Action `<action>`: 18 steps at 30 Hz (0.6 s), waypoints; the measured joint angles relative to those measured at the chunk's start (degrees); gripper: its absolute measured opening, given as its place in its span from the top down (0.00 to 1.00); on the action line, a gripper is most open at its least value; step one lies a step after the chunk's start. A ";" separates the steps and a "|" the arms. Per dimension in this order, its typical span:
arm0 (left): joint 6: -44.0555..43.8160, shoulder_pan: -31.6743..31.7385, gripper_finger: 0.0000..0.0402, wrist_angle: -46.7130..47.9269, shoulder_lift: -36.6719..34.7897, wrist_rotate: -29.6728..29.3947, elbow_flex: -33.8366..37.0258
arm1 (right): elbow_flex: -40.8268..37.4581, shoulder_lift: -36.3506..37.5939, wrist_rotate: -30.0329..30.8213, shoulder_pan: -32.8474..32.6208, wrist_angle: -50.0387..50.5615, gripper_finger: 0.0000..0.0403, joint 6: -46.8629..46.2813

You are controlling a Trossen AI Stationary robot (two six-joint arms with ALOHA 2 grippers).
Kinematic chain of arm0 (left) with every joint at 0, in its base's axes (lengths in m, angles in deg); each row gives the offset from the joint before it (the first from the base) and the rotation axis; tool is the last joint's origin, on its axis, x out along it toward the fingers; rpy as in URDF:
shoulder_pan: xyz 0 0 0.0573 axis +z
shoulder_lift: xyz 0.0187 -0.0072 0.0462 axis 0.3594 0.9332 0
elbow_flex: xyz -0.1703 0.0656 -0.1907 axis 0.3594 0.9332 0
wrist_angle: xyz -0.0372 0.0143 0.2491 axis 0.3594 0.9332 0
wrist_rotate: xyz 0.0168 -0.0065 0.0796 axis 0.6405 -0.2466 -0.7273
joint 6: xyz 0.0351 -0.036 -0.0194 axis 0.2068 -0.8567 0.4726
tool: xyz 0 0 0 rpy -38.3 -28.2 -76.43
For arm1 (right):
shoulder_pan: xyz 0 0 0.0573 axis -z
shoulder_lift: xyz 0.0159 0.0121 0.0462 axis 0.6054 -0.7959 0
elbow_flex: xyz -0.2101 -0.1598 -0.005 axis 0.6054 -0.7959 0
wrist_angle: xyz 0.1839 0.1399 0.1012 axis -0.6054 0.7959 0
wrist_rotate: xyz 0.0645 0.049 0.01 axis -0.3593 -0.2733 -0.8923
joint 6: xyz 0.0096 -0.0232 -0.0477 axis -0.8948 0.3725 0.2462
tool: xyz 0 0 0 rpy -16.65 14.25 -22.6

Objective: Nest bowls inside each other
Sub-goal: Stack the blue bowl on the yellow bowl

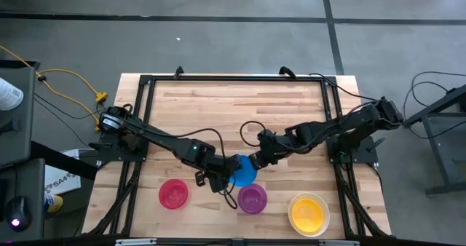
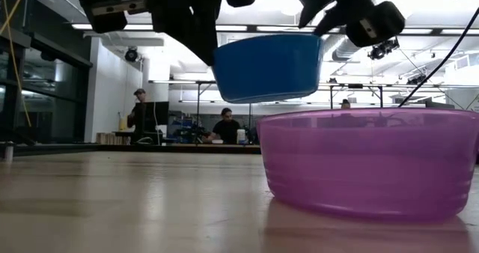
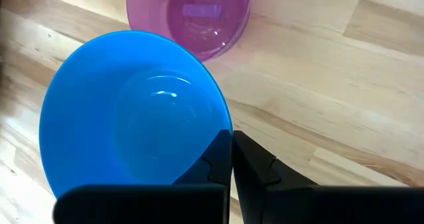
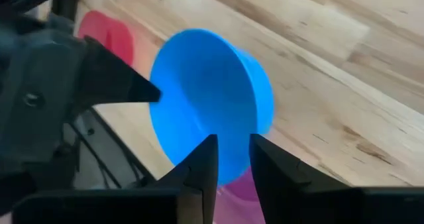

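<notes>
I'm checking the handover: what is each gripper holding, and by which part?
The left gripper pinches the blue bowl by its rim, in mid-air. The right gripper straddles the opposite rim, not yet clamped.

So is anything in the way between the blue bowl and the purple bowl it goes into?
Nothing visible. The blue bowl hangs in the air, pinched by the left gripper, with only empty space down to the purple bowl, which looks empty. The right gripper is at the blue bowl's rim.

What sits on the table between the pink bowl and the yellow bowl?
The purple bowl sits between the pink bowl and yellow bowl, seen in the high view.
</notes>
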 joint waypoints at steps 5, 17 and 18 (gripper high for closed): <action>0.59 0.00 1.00 0.07 0.00 0.06 0.00 | 0.02 0.00 -2.85 0.91 0.05 0.83 1.66; -0.02 0.00 1.00 0.66 0.00 0.19 0.00 | -0.01 -0.03 -5.71 2.07 0.70 0.76 6.47; -0.02 0.00 1.00 0.64 0.00 0.18 0.00 | -0.01 -0.04 -5.60 2.20 0.71 0.75 6.40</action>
